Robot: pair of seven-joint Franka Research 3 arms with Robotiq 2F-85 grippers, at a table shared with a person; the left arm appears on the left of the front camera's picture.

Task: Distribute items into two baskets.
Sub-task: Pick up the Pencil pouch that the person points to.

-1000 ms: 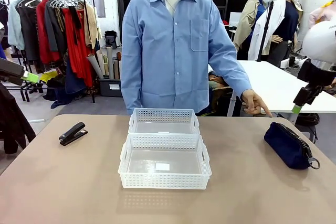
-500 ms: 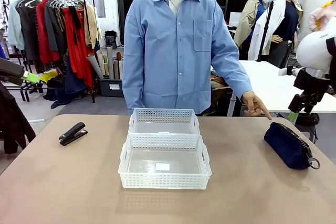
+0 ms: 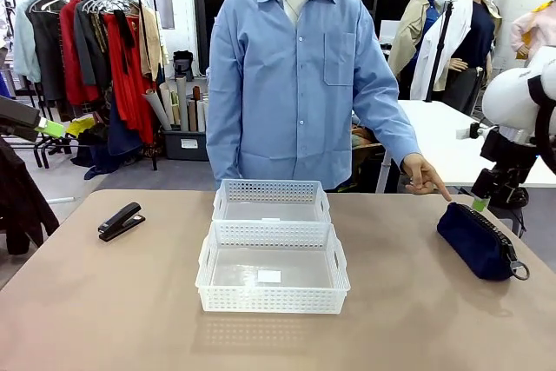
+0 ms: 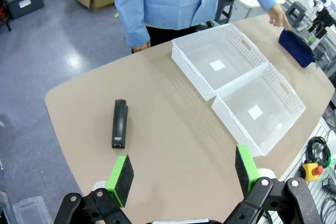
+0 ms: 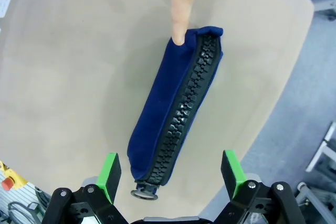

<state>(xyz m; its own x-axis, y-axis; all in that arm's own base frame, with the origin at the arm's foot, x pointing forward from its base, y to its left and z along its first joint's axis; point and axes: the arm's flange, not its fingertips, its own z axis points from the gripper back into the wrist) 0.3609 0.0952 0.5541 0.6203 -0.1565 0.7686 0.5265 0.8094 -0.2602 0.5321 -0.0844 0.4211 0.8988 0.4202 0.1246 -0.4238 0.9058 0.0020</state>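
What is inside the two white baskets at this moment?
The nearer basket and the farther basket each hold only a small white label. The stapler and pouch lie outside, on the table. Neither floor is covered.

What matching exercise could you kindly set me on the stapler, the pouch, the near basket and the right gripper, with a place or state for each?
Things:
1. stapler
2. pouch
3. near basket
4. right gripper

Places or states:
A. open, above the pouch
B. mid-table, empty
C. on the left side
D. on the right side, a person's hand pointing at it

Pairs: 1-C, 2-D, 3-B, 4-A
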